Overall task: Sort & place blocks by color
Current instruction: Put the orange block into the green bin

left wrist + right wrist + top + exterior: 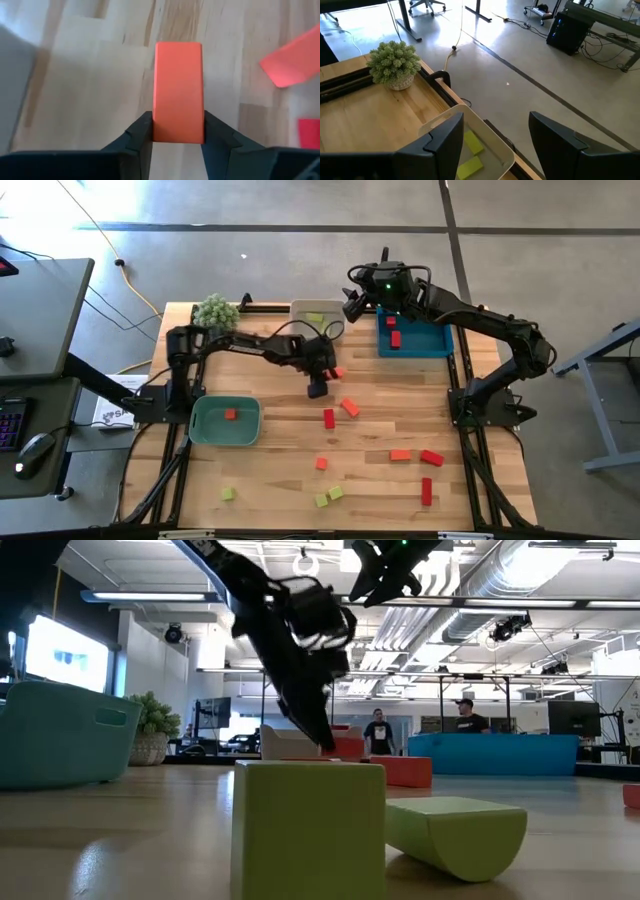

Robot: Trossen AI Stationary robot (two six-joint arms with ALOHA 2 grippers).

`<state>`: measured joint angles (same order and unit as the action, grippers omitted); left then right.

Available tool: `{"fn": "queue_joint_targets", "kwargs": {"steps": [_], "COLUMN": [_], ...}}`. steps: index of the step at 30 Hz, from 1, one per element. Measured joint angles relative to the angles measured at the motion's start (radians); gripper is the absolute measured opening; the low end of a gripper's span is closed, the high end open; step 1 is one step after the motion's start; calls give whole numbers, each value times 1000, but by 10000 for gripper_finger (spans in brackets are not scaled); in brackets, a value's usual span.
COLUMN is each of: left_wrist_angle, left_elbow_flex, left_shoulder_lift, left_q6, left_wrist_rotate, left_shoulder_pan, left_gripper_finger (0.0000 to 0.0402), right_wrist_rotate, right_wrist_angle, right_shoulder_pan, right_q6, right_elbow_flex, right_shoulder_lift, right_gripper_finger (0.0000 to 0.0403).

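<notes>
L arm reaching to table centre, left gripper pointed down, fingers clamped on orange block between them, R arm raised at far side, right gripper fingers spread

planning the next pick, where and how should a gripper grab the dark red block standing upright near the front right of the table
Grip the dark red block across its two long sides, near the middle, coming straight down from above. In the high view it shows as a narrow bar lying flat on the table, with bare wood on both long sides, so open fingers should fit either side of its short width.
</notes>
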<state>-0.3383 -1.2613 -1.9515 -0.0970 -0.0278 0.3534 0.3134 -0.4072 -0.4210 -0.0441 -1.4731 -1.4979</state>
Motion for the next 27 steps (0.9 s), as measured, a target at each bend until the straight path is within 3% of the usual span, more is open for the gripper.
{"fn": "queue_joint_targets", "kwargs": {"steps": [8, 14, 27], "left_wrist_angle": [-170, -406, -825], "left_elbow_flex": [0, 6, 35], "left_shoulder_lift": [179, 337, 639], "left_q6": [62, 143, 497], "left_wrist_rotate": [51, 133, 264], "left_shoulder_pan": [0, -6, -157], "left_gripper_finger": [102, 102, 102], "right_wrist_rotate": [-32, -81, -88], "right_wrist_angle": [-4, -9, -74], "right_shoulder_pan": [-9, -11, -11], "right_q6": [4, 43, 71], "right_elbow_flex": [0, 0, 0], "right_shoulder_lift": [0, 0, 0], "right_gripper_finger": [210, 210, 210]}}
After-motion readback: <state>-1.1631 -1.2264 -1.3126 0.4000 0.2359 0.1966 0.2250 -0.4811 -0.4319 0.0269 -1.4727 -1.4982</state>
